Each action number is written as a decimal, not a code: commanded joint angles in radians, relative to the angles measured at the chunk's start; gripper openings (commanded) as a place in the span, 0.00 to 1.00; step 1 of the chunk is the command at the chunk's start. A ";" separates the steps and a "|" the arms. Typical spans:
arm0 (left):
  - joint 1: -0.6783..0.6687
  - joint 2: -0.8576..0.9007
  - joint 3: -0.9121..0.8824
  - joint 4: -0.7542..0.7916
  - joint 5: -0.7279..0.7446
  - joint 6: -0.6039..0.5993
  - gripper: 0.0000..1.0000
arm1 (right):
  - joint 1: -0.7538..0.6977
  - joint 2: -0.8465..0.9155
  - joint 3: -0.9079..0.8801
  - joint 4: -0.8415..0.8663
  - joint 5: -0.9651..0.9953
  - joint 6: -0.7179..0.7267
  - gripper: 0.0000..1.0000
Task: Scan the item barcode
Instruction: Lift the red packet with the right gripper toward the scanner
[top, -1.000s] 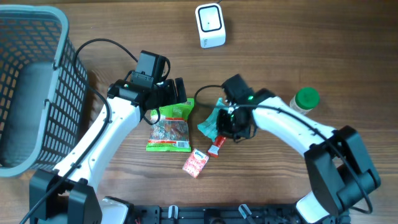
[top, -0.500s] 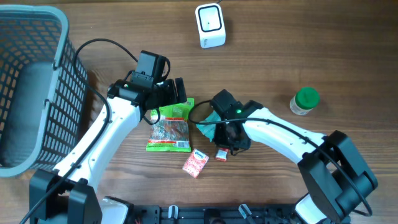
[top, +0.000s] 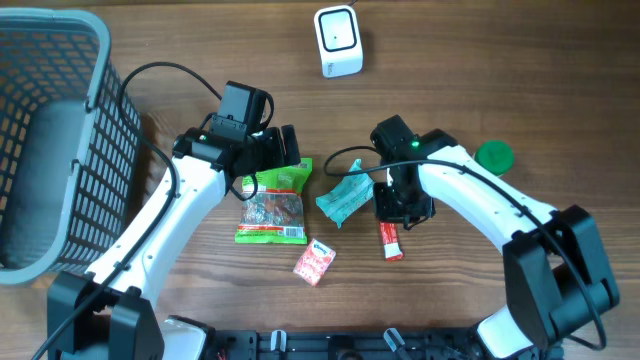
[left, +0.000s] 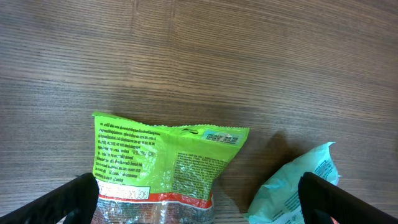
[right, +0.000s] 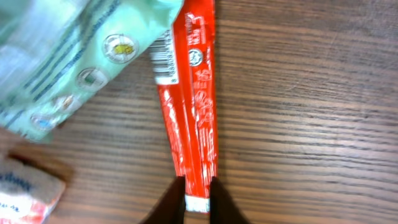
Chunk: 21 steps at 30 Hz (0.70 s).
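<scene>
1. Changes vs. earlier frames, overhead view
- Basket (top: 98, 75), far left on the table (top: 520, 60): same spot.
- My L arm (top: 170, 215): same pose. L gripper (top: 275, 150) is parked over the top edge of the green bag (top: 272, 205).
- My R arm (top: 480, 200): has swung right, away from the table's middle. It now covers part of the green-lid jar (top: 494, 155), which was fully visible before.
- Scanner (top: 337, 40), top centre: same spot.
- Teal pouch (top: 343, 198): more exposed now that my R gripper (top: 400, 205) has cleared it. It lies just left of that gripper.
- Stick (top: 391, 241), red: moved right along with the R gripper. It now lies nearly straight up-and-down in the frame, well apart from the red-white packet (top: 314, 262).
- Packet: same spot, below the bag.

2. Task item vs. hand
- R wrist view: the stick (right: 193, 112) lies flat on the wood and runs straight out from my R gripper (right: 196, 200). My dark fingers (right: 173, 202) are pinched narrow above it.
- The stick's far end touches the pouch (right: 68, 56). A white barcode patch sits at that junction, on the stick's left edge.
- The packet (right: 25, 193) shows at lower left, apart from the stick.
- The stick is well below and right of the scanner.

3. L hand
- L wrist view: L gripper (left: 199, 199) is spread wide and holds nothing. The bag (left: 161, 162) lies between the tips, and the pouch (left: 298, 180) is near the right-hand tip.
</scene>
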 joint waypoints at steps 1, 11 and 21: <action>0.002 -0.001 0.006 0.002 0.005 0.005 1.00 | -0.002 -0.027 0.017 -0.042 0.017 -0.061 0.42; 0.002 -0.001 0.006 0.002 0.005 0.005 1.00 | -0.001 -0.027 -0.125 0.072 -0.075 -0.060 0.33; 0.002 -0.001 0.006 0.003 0.005 0.005 1.00 | -0.001 -0.027 -0.193 0.133 -0.083 -0.057 0.28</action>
